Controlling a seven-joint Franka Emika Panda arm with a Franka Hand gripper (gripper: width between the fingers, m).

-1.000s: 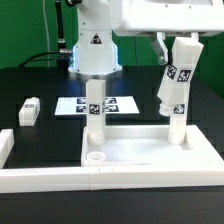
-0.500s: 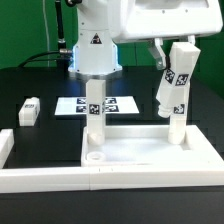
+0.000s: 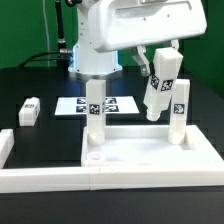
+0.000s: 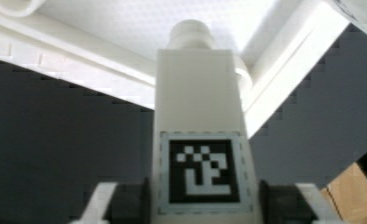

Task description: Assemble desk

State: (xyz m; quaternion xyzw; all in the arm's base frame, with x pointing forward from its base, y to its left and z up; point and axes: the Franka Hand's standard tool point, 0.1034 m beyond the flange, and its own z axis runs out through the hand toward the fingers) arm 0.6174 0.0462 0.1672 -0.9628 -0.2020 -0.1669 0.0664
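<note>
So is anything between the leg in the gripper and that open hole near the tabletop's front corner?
Nothing visible. The held leg hangs tilted in the air; both upright legs stand farther back than the hole.

We see bright, even light; the tabletop panel [image 3: 140, 148] nearly washes out. Our wrist view is blurry.
</note>
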